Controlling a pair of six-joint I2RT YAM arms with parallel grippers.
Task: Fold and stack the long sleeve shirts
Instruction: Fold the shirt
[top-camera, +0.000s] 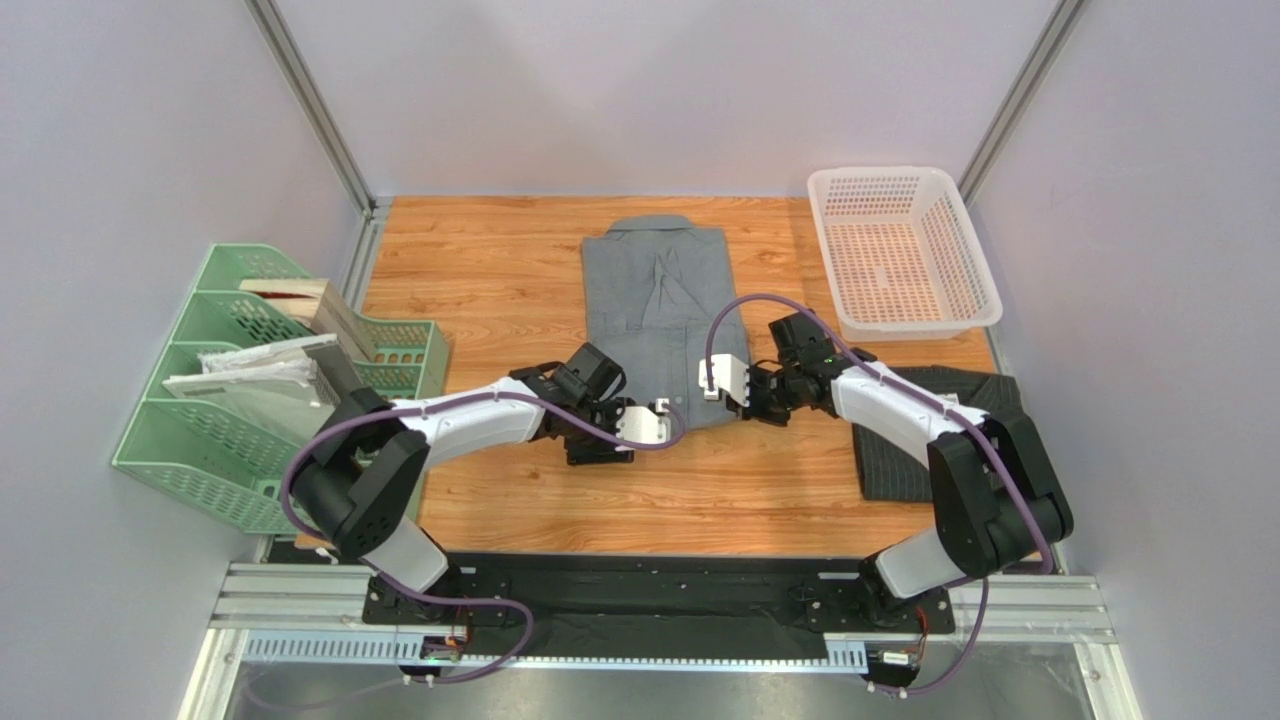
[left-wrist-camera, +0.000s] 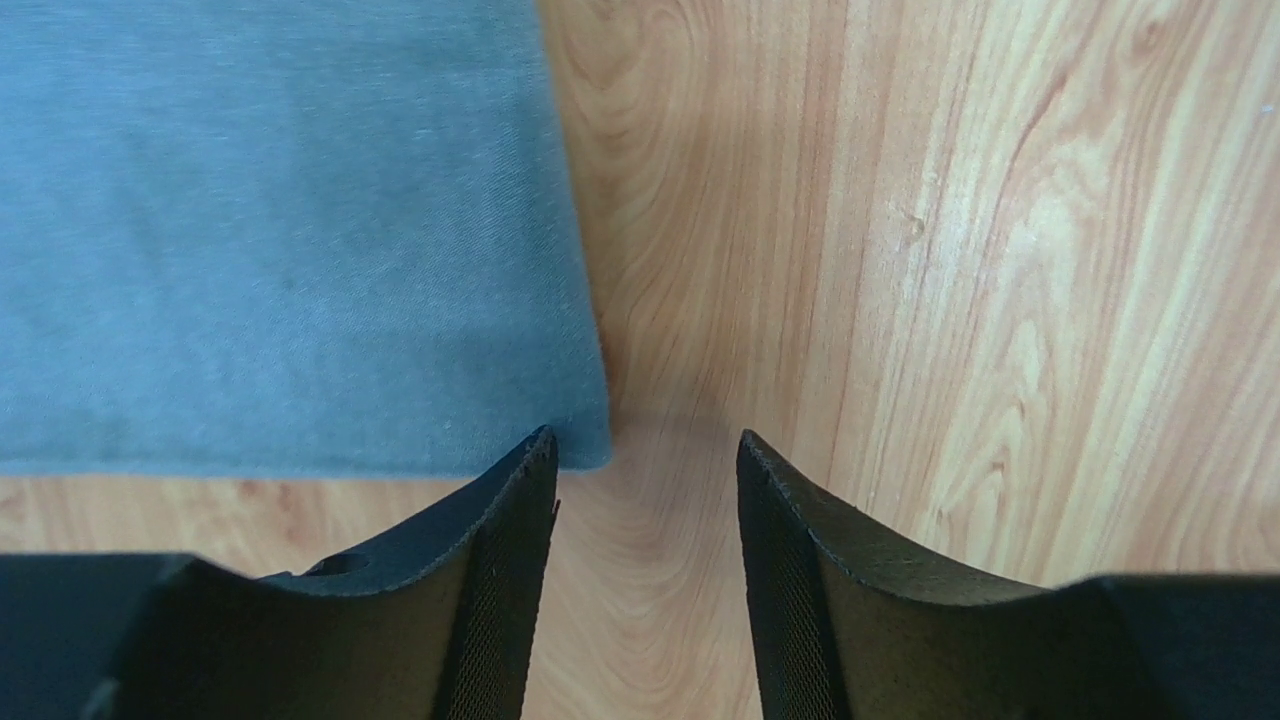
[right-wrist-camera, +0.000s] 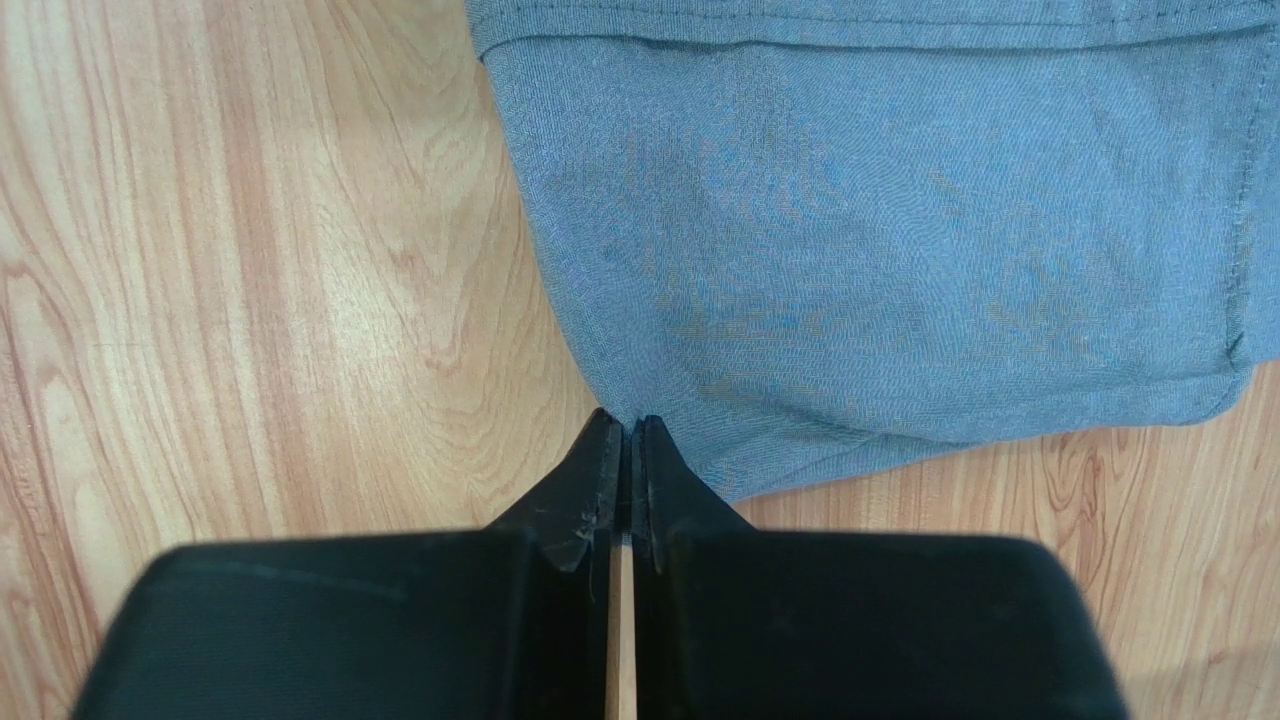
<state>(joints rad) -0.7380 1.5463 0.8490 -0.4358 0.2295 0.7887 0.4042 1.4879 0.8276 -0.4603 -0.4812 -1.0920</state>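
Fingers (left-wrist-camera: 496, 578) of the left gripper (left-wrist-camera: 646, 458) stood apart over bare table (left-wrist-camera: 977, 300) beside a corner of the folded grey shirt (top-camera: 657, 300). The right gripper (right-wrist-camera: 631, 428) was pressed shut, apparently empty, at its hem. A snagged edge could have undone the fold. The dark shirt (top-camera: 917, 443) lay rightward, unstacked.

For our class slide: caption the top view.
Left gripper open, right gripper shut, both at the near edge of the folded grey shirt; charcoal shirt at right.
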